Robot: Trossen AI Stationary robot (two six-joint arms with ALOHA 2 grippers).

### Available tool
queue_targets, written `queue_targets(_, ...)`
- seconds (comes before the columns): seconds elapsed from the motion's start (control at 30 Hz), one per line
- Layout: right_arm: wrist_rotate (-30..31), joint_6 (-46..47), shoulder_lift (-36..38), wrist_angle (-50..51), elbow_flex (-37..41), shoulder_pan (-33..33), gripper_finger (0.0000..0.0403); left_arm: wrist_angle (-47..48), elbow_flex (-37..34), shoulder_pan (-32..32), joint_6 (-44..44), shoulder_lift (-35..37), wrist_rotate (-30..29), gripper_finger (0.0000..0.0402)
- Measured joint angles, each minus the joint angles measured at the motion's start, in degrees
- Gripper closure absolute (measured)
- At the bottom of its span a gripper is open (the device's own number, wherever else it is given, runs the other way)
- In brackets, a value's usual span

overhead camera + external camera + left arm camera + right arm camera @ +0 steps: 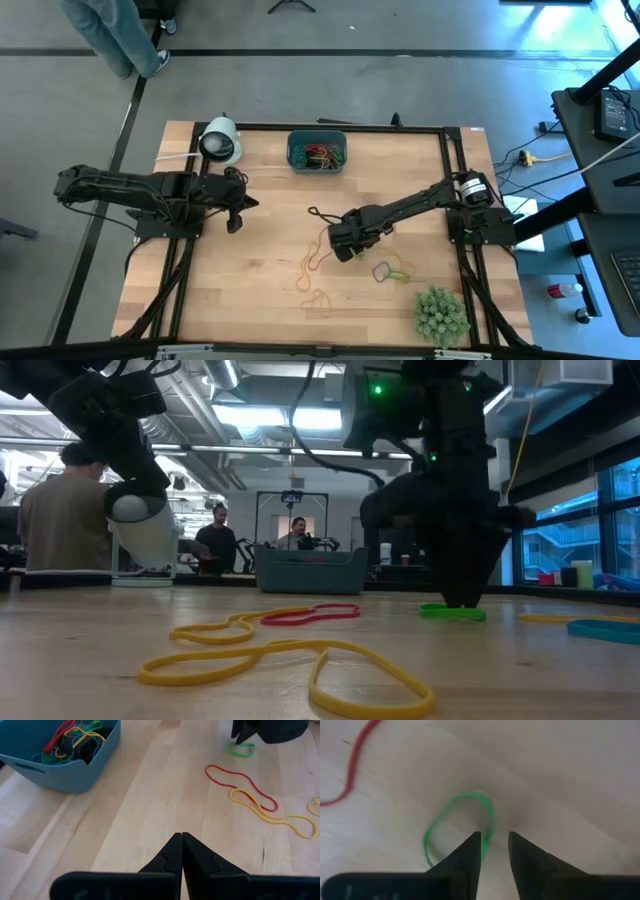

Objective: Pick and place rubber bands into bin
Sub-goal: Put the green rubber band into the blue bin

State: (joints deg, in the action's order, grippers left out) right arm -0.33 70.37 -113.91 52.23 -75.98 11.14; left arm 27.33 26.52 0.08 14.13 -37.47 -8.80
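Note:
My right gripper (495,842) stands open near the table's middle and points straight down at a small green rubber band (457,827) lying flat on the wood. One strand of the loop runs between its fingertips. A red band (240,787) and yellow bands (272,812) lie flat close by. The teal bin (316,152), at the far edge, holds several bands. My left gripper (237,205) waits shut at the left, above the table, with nothing in it. My right gripper comes from above with its fingers (470,855) on either side of the green band's side strand (489,827). Whether the fingertips touch the band, I cannot tell. The band lies flat on the table (452,613).
A white roll (220,140) stands at the far left corner and a spiky green plant (440,315) at the near right. More bands lie near the front: yellow (318,300), green (397,268), dark (320,215). People stand beyond the table (215,545).

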Motion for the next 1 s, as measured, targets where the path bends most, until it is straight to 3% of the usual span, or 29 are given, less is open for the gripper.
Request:
queue_targets(0.2, -2.11, -0.04, 0.51, -6.06, 3.46, -0.22, 0.0331, 0.33, 0.0, 0.0, 0.07, 0.0, -0.01, 0.04)
queue_targets(0.37, -1.93, -0.47, 0.81, -4.62, 3.41, -0.24, 0.0392, 0.33, 0.0, 0.0, 0.07, 0.0, -0.04, 0.0399)
queue_targets(0.43, -2.3, -2.2, 0.98, -3.08, 2.38, -0.57, 0.0394, 0.19, 0.0, 0.0, 0.13, 0.0, -0.04, 0.0399)
queue_targets(0.63, -2.12, -8.37, 3.81, 3.9, -4.62, -4.92, 0.04, -1.35, 0.0, 0.02, 0.28, -0.01, -0.74, 0.0399)
queue_targets(0.87, 7.25, -24.59, 8.19, 15.34, -17.21, -15.43, 0.0401, -4.43, 0.0, 0.06, 0.09, -0.02, -4.27, 0.04)
queue_targets(1.0, 9.83, -36.62, 8.1, 16.63, -26.19, -22.8, 0.0402, -5.0, 0.02, 0.08, 0.09, -0.02, -6.63, 0.04)
